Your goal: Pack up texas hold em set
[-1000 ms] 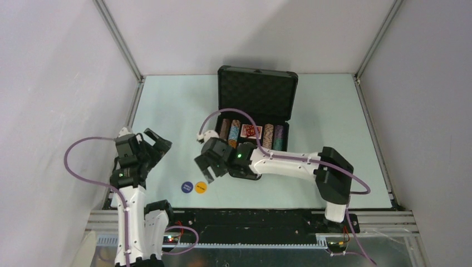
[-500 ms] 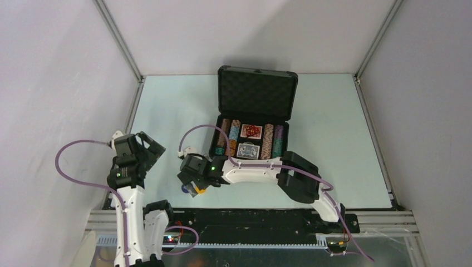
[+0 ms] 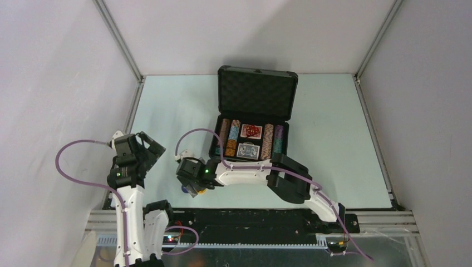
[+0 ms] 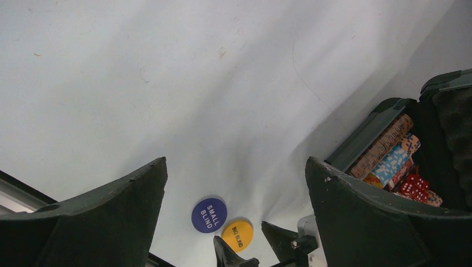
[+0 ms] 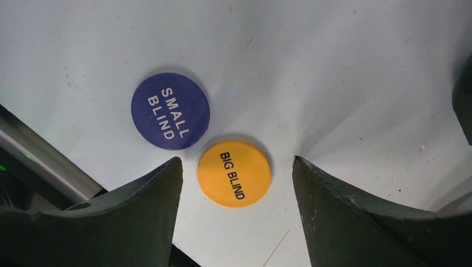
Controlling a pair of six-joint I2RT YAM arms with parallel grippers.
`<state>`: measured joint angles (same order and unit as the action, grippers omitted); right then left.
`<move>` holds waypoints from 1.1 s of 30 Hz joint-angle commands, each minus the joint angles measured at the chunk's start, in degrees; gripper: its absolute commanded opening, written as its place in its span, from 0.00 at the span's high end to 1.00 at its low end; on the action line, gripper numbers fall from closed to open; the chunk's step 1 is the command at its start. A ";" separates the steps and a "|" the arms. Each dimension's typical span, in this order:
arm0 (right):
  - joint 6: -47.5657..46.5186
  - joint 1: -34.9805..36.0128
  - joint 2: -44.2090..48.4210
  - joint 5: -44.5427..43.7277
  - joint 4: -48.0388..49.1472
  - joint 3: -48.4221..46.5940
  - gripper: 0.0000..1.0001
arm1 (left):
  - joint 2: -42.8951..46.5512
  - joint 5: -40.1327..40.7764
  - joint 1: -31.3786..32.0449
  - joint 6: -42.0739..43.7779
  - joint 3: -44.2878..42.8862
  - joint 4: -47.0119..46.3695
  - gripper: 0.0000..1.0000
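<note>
The black case (image 3: 256, 92) stands open at the table's middle, foam lid up. Rows of striped poker chips (image 3: 229, 137), a card deck (image 3: 248, 151) and red dice (image 3: 251, 131) lie in its tray. Two round buttons lie on the table near the front edge: a blue "SMALL BLIND" button (image 5: 170, 111) and a yellow "BIG BLIND" button (image 5: 234, 173). My right gripper (image 5: 237, 161) is open and low over the yellow button, one finger on each side, touching nothing. Further left, my left gripper (image 4: 235, 164) hangs open and empty above the table, with both buttons (image 4: 209, 214) off to its right and nearer the front edge.
A metal rail (image 3: 250, 214) runs along the table's near edge, just in front of the buttons. The enclosure's left wall (image 3: 67, 111) is close to the left arm. A purple cable (image 3: 192, 136) loops from the right wrist.
My right arm has swung left and down from beside the case to the two buttons, and its jaws have narrowed slightly. The left arm drew back a little to the left.
</note>
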<state>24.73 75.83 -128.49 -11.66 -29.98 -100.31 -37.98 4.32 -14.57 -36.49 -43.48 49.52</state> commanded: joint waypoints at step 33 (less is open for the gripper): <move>-0.89 -2.93 9.13 -0.49 -1.40 2.54 0.55 | -1.31 -1.21 0.30 0.06 -0.47 -1.08 0.02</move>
<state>25.26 76.55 -126.96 -15.59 -32.05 -98.32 -39.00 3.81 -14.57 -36.51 -43.48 49.43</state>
